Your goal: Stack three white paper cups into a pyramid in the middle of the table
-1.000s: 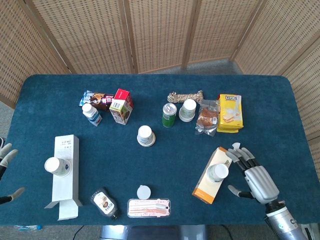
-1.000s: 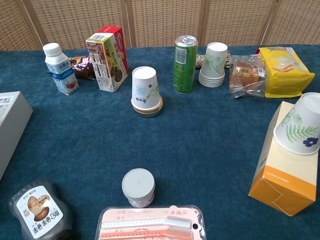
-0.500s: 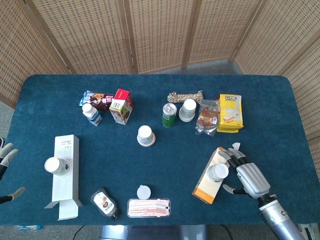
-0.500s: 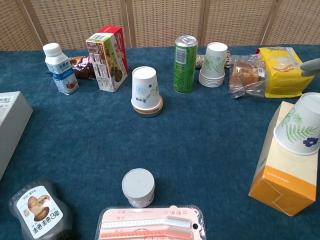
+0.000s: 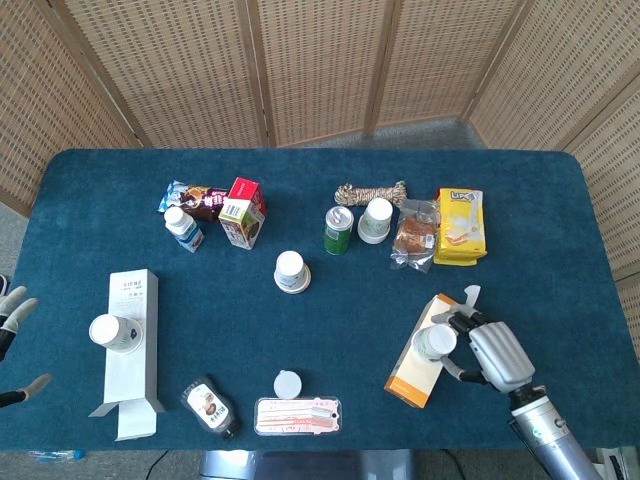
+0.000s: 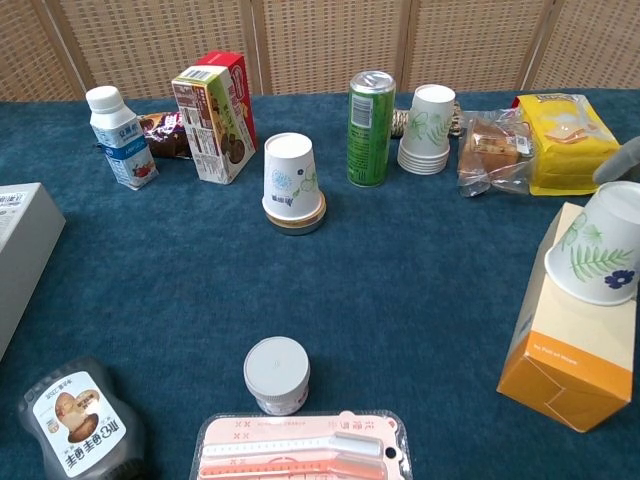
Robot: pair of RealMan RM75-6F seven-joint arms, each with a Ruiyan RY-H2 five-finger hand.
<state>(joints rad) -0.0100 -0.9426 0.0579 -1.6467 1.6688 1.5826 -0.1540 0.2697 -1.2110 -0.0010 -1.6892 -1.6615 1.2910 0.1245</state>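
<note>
Near the desk's right edge, the right hand (image 5: 490, 350) wraps its fingers around an upside-down paper cup (image 5: 435, 343) atop the orange box (image 5: 415, 372). The left hand (image 5: 12, 318) hangs spread off the left edge, holding nothing.

Right robot hand (image 5: 490, 349) curled, left (image 5: 12, 325) spread.

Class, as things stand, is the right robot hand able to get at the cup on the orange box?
Probably yes: the right robot hand is already beside the cup on the orange box, fingers around it, nothing between.
</note>
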